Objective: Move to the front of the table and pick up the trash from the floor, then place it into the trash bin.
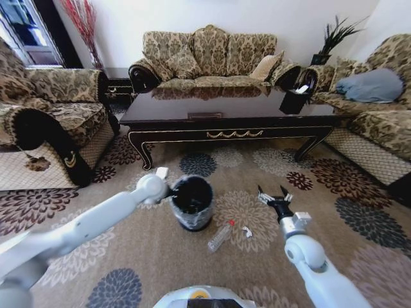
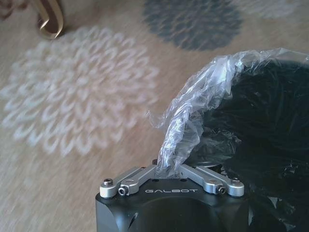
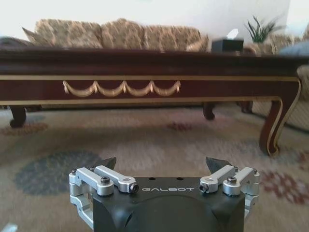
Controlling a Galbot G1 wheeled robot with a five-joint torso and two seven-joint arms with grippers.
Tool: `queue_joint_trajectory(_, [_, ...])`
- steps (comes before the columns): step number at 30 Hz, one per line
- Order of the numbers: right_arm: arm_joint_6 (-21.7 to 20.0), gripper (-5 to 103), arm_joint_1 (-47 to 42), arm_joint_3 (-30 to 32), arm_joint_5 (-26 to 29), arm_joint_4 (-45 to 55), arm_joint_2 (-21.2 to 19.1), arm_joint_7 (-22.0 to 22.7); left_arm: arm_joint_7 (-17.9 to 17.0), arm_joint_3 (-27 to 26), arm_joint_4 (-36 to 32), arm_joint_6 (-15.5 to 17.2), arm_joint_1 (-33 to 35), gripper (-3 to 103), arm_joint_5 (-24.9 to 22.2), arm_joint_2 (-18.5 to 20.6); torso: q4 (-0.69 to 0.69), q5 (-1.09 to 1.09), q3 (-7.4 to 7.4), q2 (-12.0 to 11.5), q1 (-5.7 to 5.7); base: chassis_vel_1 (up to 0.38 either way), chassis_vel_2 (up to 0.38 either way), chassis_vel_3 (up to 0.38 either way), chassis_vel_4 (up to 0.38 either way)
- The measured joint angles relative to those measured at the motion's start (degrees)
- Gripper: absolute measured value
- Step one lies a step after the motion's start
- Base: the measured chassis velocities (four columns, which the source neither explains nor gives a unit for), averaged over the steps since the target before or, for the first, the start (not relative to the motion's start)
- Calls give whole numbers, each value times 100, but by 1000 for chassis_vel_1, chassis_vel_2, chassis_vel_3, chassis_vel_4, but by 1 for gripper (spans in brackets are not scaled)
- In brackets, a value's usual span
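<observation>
Black and lined with a crinkled clear bag, the trash bin (image 1: 191,203) stood on the flower-patterned carpet (image 1: 160,256) in front of the coffee table (image 1: 225,109), near the middle of its long front rail. The left gripper (image 2: 170,170) was at the bin's rim, and the left wrist view showed its jaws drawn together on a fold of the plastic liner (image 2: 193,111), so it held the bag's edge. The right gripper (image 1: 275,196) hung low over the carpet, to the bin's right, with its jaws spread wide and nothing between them, pointing toward the table's gold scroll ornament (image 3: 121,88).

Two pieces of trash lay on the carpet between the bin and the right arm: a clear plastic bottle (image 1: 220,236) with a red cap, lying on its side just beside the bin's base, and a small white scrap (image 1: 247,231) next to it.

The robot already stood before the table, so the step in hand appeared to be the pickup. Judging from this, the right gripper sat beyond the bottle and would need to draw back and lower onto it, its jaws turned to span the bottle's narrow body.
</observation>
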Motion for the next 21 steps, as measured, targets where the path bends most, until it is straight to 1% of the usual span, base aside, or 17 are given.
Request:
queue_joint_trajectory(1, [-2, 100, -26, -29, -37, -63, 74, 14, 94, -221, -39, 2, 245, 0, 125, 92, 0, -3, 0, 0, 0, 0, 0, 0, 0])
queue_joint_trajectory(2, [-2, 100, -64, -83, -122, -155, 170, 23, 257, -481, -75, 4, 501, 0, 360, 215, -1, -2, 0, 0, 0, 0, 0, 0, 0])
queue_joint_trajectory(3, [9, 100, -91, -145, -239, -259, 255, 24, 424, -717, -106, 4, 710, 0, 596, 323, -1, 4, -1, 0, 0, 0, 0, 0, 0])
queue_joint_trajectory(4, [9, 100, -91, -145, -239, -259, 255, 24, 424, -717, -106, 4, 710, 0, 596, 323, -1, 4, -1, 0, 0, 0, 0, 0, 0])
queue_joint_trajectory(6, [56, 100, -95, -237, -417, -426, 340, 20, 551, -1015, -170, 4, 914, 0, 732, 401, 0, 4, -1, 0, 0, 0, 0, 0, 0])
queue_joint_trajectory(8, [139, 100, -48, -327, -602, -685, 442, 0, 643, -1339, -255, 3, 1118, 0, 763, 414, -2, 1, -1, 0, 0, 0, 0, 0, 0])
queue_joint_trajectory(9, [139, 100, -48, -327, -602, -685, 442, 0, 643, -1339, -255, 3, 1118, 0, 763, 414, -2, 1, -1, 0, 0, 0, 0, 0, 0])
queue_joint_trajectory(10, [210, 100, -3, -383, -729, -953, 525, -10, 648, -1495, -277, 3, 1212, 0, 769, 378, -3, 3, -1, 0, 0, 0, 0, 0, 0])
queue_joint_trajectory(13, [382, 100, 121, -488, -912, -1588, 622, -77, 646, -1659, -339, 3, 1344, 0, 760, 312, -3, 2, 0, 0, -1, 0, 0, 0, 0])
queue_joint_trajectory(14, [465, 100, 178, -520, -957, -1861, 666, -118, 644, -1675, -369, 3, 1383, 0, 756, 307, -4, 3, -1, 0, 0, 0, 0, 0, 0])
queue_joint_trajectory(15, [465, 100, 178, -520, -957, -1861, 666, -118, 644, -1675, -369, 3, 1383, 0, 756, 307, -4, 3, -1, 0, 0, 0, 0, 0, 0])
queue_joint_trajectory(17, [601, 100, 329, -538, -1012, -2370, 784, -222, 630, -1682, -428, 3, 1439, 0, 750, 298, -3, 3, 0, 0, -1, 0, 0, 0, 0])
queue_joint_trajectory(18, [601, 100, 329, -538, -1012, -2370, 784, -222, 630, -1682, -428, 3, 1439, 0, 750, 298, -3, 3, 0, 0, -1, 0, 0, 0, 0])
queue_joint_trajectory(21, [805, 100, 599, -436, -1075, -3038, 957, -421, 614, -1683, -486, 3, 1474, 0, 738, 289, -4, 4, 0, 0, 0, 0, 0, 0, 0])
